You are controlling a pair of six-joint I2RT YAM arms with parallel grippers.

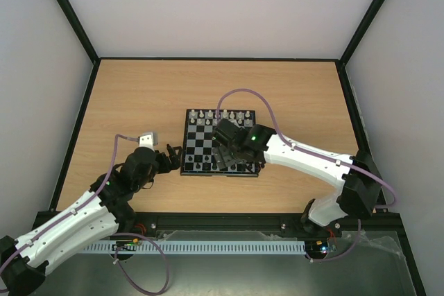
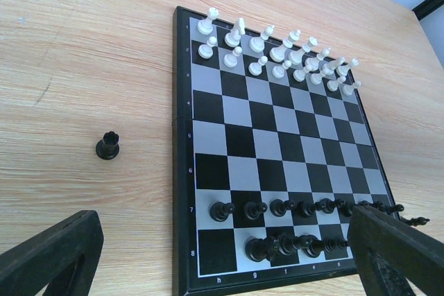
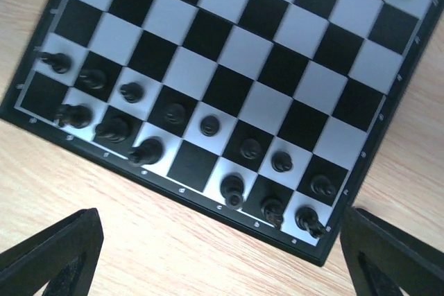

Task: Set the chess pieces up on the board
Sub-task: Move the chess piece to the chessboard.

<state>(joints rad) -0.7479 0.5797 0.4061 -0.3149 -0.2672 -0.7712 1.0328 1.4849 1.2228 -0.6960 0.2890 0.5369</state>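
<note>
While one rook (image 2: 107, 146) stands off the board (image 2: 277, 143), both grippers are held open, empty.
It is set on the worktop by the board's left edge near the left gripper (image 1: 168, 157), likely meant for the vacant corner (image 2: 218, 251); the right gripper (image 3: 218, 216) is poised over the black pieces (image 3: 208, 126).

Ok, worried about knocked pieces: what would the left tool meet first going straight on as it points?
Likely the board's border, then the black pawns inside, though depth is unclear; the loose black piece lies off that line.
</note>
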